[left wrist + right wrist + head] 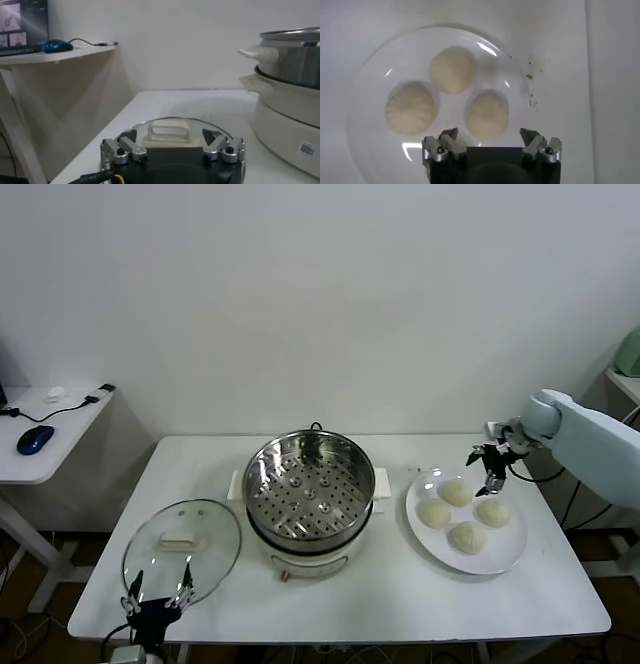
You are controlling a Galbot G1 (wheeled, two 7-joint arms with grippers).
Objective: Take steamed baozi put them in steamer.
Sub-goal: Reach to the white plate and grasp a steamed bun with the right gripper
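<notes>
Four cream-white steamed baozi (pixel 455 492) (pixel 433 513) (pixel 492 511) (pixel 467 536) lie on a flat white plate (pixel 505 559) at the right of the table. The steamer (pixel 310 494), a shiny steel pot with a perforated tray on a cream base, stands in the middle and holds no buns. My right gripper (pixel 491 477) is open and empty, hovering above the plate's far edge. In the right wrist view three baozi (pixel 487 114) (pixel 453 69) (pixel 411 107) show beyond its open jaws (pixel 490 139). My left gripper (pixel 157 592) is open and idle at the table's front left.
A round glass lid (pixel 182 549) with a white handle lies left of the steamer, just beyond the left gripper (pixel 172 142); its handle (pixel 169 132) shows in the left wrist view. The steamer's base (pixel 290 115) stands beside it. A side desk (pixel 40 434) with a blue mouse is far left.
</notes>
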